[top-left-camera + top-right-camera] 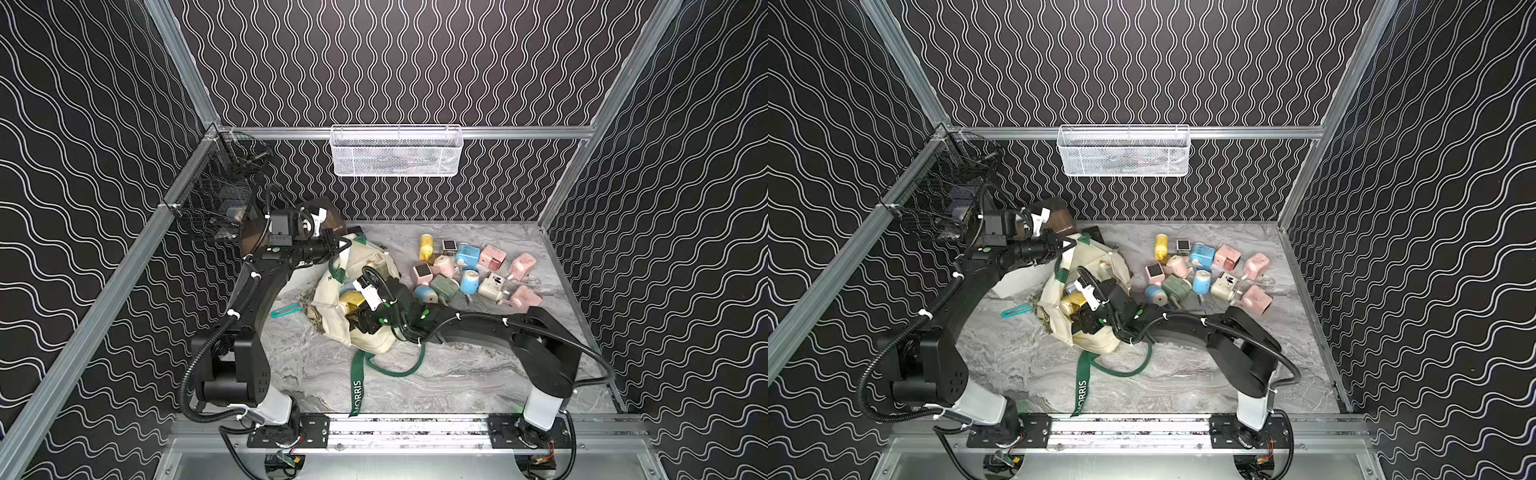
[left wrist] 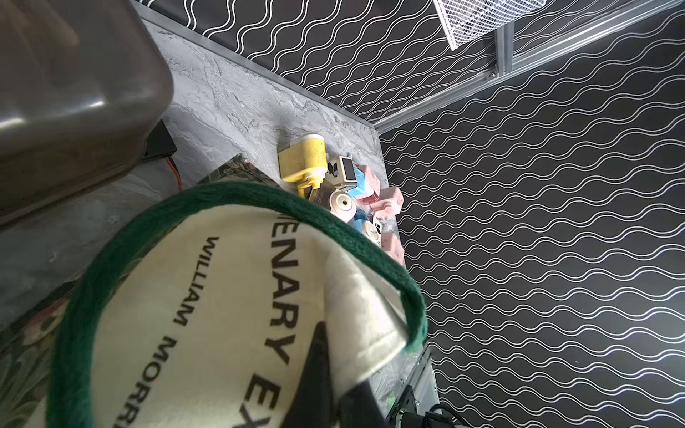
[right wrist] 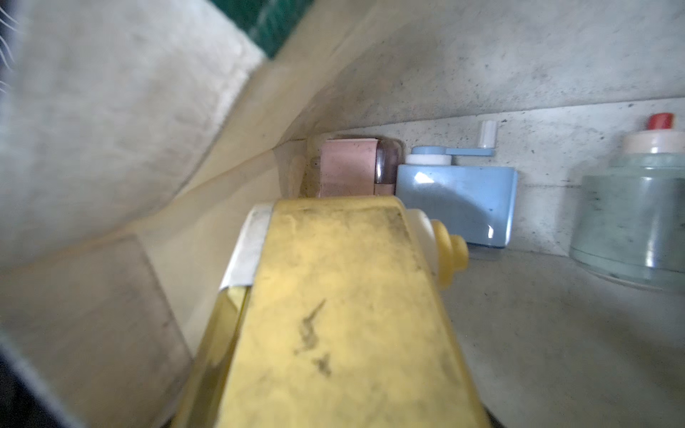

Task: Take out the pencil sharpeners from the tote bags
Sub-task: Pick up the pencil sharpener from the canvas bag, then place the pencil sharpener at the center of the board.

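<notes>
— What do we have at our left claw (image 2: 335,361)?
— We pinch a fold of the cream tote bag (image 2: 207,304) between its dark fingers (image 2: 315,370); the green strap (image 2: 122,241) loops round just past them.
— And farther out from the claw?
— We see the pencil sharpeners (image 2: 356,200) heaped on the marble tabletop (image 2: 237,100), well beyond the claw, a yellow sharpener (image 2: 307,159) at the heap's near edge. A brown translucent lid (image 2: 74,92) looms close off to one side, blurred.

Marble tabletop (image 1: 457,386), cream tote bag (image 1: 328,299), heaped pencil sharpeners (image 1: 469,281), teal tool (image 1: 286,311)
</notes>
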### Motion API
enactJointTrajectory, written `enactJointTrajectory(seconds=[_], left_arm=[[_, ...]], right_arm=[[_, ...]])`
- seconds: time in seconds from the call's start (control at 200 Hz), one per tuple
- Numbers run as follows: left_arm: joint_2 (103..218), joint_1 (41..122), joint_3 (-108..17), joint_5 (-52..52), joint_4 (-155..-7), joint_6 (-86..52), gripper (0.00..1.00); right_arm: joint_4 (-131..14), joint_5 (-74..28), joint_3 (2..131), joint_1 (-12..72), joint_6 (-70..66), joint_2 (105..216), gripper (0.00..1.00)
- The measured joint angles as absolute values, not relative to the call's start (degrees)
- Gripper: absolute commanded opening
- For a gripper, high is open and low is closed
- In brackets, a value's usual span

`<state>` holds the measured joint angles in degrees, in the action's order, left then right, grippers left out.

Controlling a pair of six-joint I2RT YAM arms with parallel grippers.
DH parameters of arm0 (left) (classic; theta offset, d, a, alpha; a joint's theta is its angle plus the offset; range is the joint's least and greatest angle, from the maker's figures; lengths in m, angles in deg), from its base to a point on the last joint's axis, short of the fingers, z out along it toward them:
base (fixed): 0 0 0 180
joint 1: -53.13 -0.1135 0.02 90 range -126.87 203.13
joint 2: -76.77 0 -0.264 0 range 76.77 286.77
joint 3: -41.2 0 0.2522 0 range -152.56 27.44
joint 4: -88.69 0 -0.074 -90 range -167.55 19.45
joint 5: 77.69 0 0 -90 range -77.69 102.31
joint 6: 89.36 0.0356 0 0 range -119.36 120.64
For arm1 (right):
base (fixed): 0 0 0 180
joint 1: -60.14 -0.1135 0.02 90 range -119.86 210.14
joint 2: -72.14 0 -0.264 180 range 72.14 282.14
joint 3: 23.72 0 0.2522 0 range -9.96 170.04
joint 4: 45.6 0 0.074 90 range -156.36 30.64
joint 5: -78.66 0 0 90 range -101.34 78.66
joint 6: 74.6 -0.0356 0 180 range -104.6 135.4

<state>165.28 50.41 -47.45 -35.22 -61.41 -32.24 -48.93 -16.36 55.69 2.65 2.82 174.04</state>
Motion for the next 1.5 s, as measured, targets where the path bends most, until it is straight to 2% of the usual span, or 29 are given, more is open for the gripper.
enactJointTrajectory(seconds=[0.766, 0.936, 1.071, 1.256, 1.501], left_arm=[[164.93, 50.04, -46.93, -34.78, -61.54, -32.2, 0.0], [164.84, 50.04, -47.15, -34.06, -61.1, -31.94, 0.0], [164.84, 50.04, -47.15, -33.84, -61.06, -31.76, 0.0], [164.84, 50.04, -47.1, -33.71, -61.04, -31.39, 0.0], [164.56, 50.04, -46.78, -33.69, -61.06, -31.11, 0.0]], right_arm=[[-58.92, -8.36, 37.24, 2.76, 2.85, 140.01, 0.48], [-59.83, -1.14, 33.55, 3.59, 4.09, 132.52, 0.48], [-59.85, 8.6, 29.15, 5.47, 4.24, 129.68, 0.47], [-61.34, 21.61, 27.06, 10.95, 1.21, 129.28, 0.47], [-63.96, 26.02, 24.28, 24.2, -6.62, 131.97, 0.48]])
